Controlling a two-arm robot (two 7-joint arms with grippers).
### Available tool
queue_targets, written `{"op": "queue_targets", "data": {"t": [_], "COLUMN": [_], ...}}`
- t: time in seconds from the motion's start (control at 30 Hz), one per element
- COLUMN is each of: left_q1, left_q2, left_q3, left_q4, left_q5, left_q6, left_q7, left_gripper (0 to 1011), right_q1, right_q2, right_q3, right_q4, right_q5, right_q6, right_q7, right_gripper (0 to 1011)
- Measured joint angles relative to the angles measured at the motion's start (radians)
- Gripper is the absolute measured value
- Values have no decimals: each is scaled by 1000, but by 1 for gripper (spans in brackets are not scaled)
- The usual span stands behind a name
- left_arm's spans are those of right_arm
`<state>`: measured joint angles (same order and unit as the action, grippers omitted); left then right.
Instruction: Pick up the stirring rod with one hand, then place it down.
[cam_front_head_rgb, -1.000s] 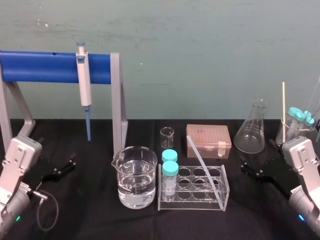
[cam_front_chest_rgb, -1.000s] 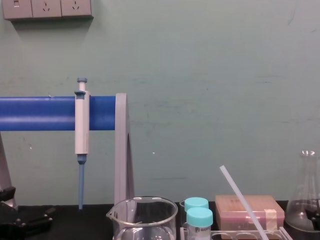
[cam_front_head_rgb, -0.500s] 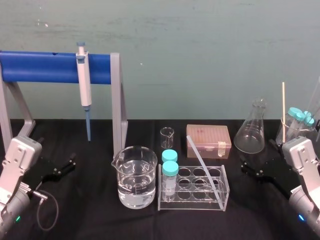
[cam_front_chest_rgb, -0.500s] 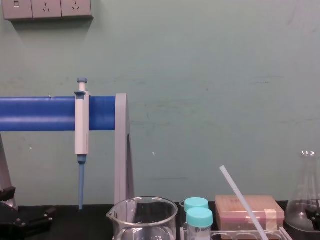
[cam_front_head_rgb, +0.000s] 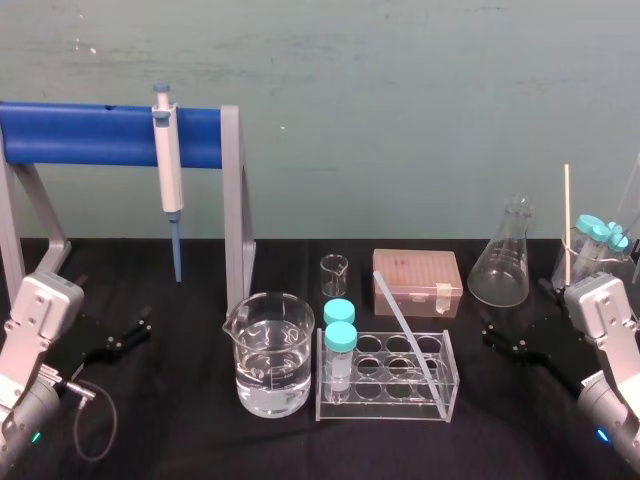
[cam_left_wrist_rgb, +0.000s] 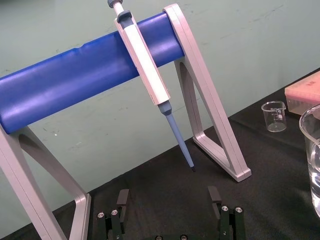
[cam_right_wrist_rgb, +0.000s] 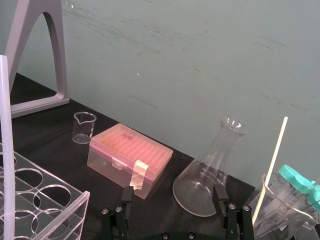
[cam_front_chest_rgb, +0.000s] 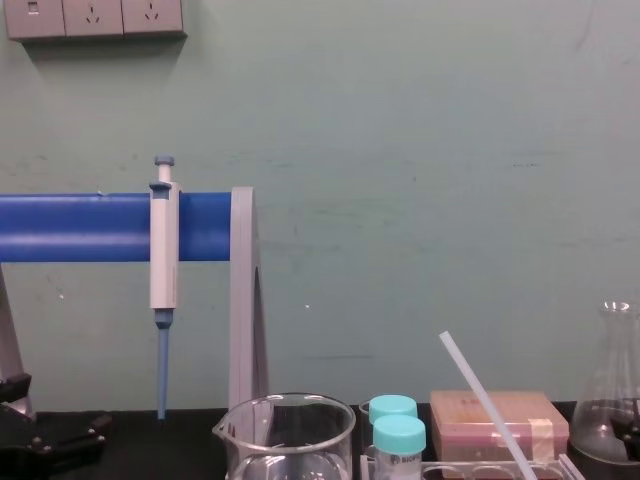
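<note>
The stirring rod (cam_front_head_rgb: 405, 325) is a thin translucent-white rod leaning in the clear test-tube rack (cam_front_head_rgb: 448, 376) at the table's middle, its top tilted toward the back left. It also rises in the chest view as the stirring rod (cam_front_chest_rgb: 483, 397), and at the edge of the right wrist view as the stirring rod (cam_right_wrist_rgb: 6, 150). My right gripper (cam_front_head_rgb: 507, 338) rests open on the black table to the right of the rack, well apart from the rod; its fingers (cam_right_wrist_rgb: 219, 194) are spread with nothing between them. My left gripper (cam_front_head_rgb: 120, 340) sits open at the far left, its fingers (cam_left_wrist_rgb: 122, 199) wide apart.
A large beaker (cam_front_head_rgb: 268, 350) of water and two teal-capped tubes (cam_front_head_rgb: 340, 345) stand left of the rod. Behind are a small beaker (cam_front_head_rgb: 334, 274), a pink tip box (cam_front_head_rgb: 417, 281) and a flask (cam_front_head_rgb: 500, 262). A pipette (cam_front_head_rgb: 168, 165) hangs on the blue stand (cam_front_head_rgb: 90, 135).
</note>
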<state>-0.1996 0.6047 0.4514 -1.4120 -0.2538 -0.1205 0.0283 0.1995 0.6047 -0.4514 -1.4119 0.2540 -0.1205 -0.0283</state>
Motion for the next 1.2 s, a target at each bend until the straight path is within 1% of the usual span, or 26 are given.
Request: {"op": "queue_targets", "data": {"t": [0.17,0.27,0.37,0.4,0.43,0.47,0.5,0.6,0.63,0.7,0.73,0.87,0.93,1.0,1.03,1.07,1.1,1.17,1.2], "left_q1": [0,0,0,0,0,0,0,0,0,0,0,0,0,0,0,0,0,0,0], "left_q2": [0,0,0,0,0,0,0,0,0,0,0,0,0,0,0,0,0,0,0], "left_q3": [0,0,0,0,0,0,0,0,0,0,0,0,0,0,0,0,0,0,0], "left_q4": [0,0,0,0,0,0,0,0,0,0,0,0,0,0,0,0,0,0,0], "left_q5": [0,0,0,0,0,0,0,0,0,0,0,0,0,0,0,0,0,0,0], "left_q6": [0,0,0,0,0,0,0,0,0,0,0,0,0,0,0,0,0,0,0], "left_q7": [0,0,0,0,0,0,0,0,0,0,0,0,0,0,0,0,0,0,0], "left_gripper": [1000,1000,1000,1000,1000,1000,1000,1000,1000,1000,1000,1000,1000,1000,1000,1000,1000,1000,1000], "right_q1": [0,-5,-14,-14,-18,-20,-25,-30,-33,-36,-37,-36,-33,-26,-19,-19,-10,-2,7], "right_q2": [0,3,7,7,9,9,11,13,14,15,16,15,13,8,3,3,-2,-8,-13], "right_q3": [0,2,7,7,9,9,10,9,9,8,7,4,2,1,0,0,-1,-3,-5], "right_q4": [0,-1,-9,-9,-14,-16,-22,-30,-34,-40,-44,-51,-51,-49,-43,-43,-35,-29,-21], "right_q5": [0,-16,-37,-37,-44,-47,-57,-75,-86,-98,-107,-125,-124,-110,-92,-92,-67,-45,-14], "right_q6": [0,-29,-97,-97,-123,-133,-163,-207,-237,-265,-289,-333,-344,-354,-357,-357,-357,-357,-352], "right_q7": [0,5,29,29,37,40,48,60,68,76,84,107,122,149,172,172,198,224,258], "right_gripper": [1002,1002,1002,1002,1002,1002,1002,1002,1002,1002,1002,1002,1002,1002,1002,1002,1002,1002,1002]}}
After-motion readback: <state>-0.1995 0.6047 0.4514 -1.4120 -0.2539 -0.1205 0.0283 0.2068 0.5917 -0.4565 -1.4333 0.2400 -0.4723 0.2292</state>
